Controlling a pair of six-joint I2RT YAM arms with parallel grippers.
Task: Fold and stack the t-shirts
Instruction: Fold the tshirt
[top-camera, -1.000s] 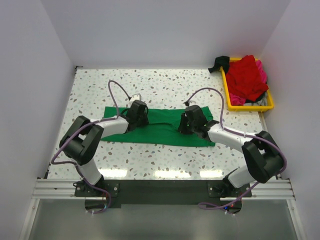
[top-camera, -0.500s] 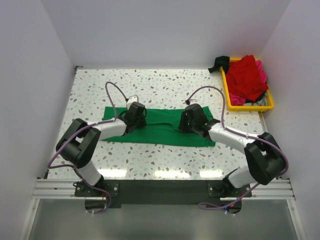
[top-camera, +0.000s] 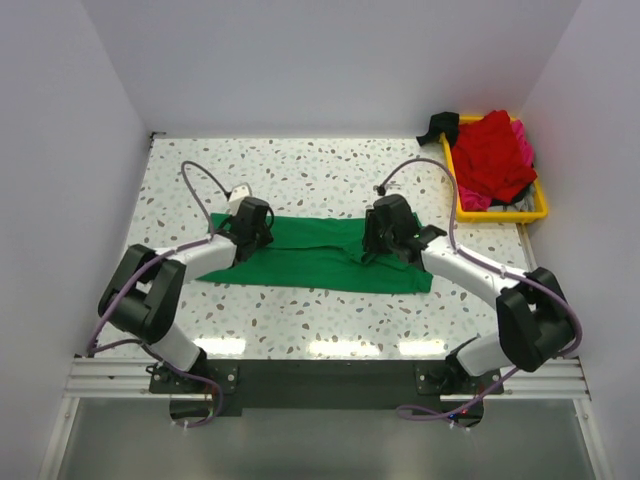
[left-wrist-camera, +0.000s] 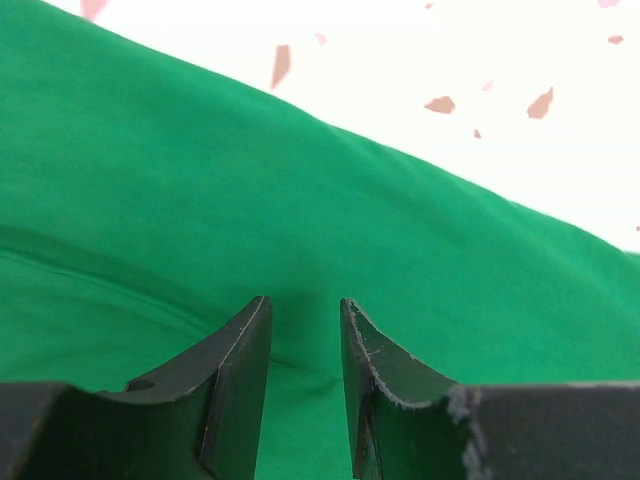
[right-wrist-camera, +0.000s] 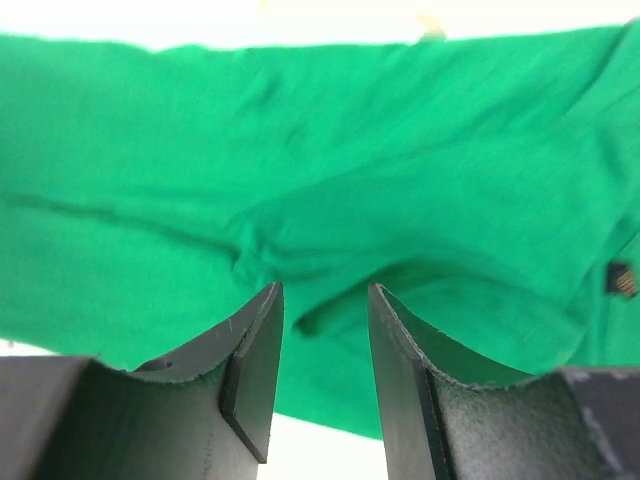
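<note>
A bright green t-shirt (top-camera: 310, 262) lies folded into a long strip across the middle of the table. My left gripper (top-camera: 252, 222) rests low over its left part, jaws a little apart, with green cloth (left-wrist-camera: 300, 180) under and between them (left-wrist-camera: 305, 305). My right gripper (top-camera: 385, 226) is over the shirt's right part, jaws a little apart above a wrinkle in the cloth (right-wrist-camera: 300, 150), midway point (right-wrist-camera: 325, 290). Neither holds cloth that I can see. A red t-shirt (top-camera: 495, 150) and a pink one (top-camera: 475, 200) lie heaped in the yellow tray (top-camera: 497, 216).
The yellow tray stands at the back right against the wall, a black cloth (top-camera: 437, 125) draped by its far left corner. White walls close in the speckled table (top-camera: 330, 170) on three sides. A small dark tag (right-wrist-camera: 620, 278) shows on the shirt's right edge.
My left gripper has slid left and slightly back along the shirt. My right gripper has moved a little back. The shirt's left end still lies where it was.
</note>
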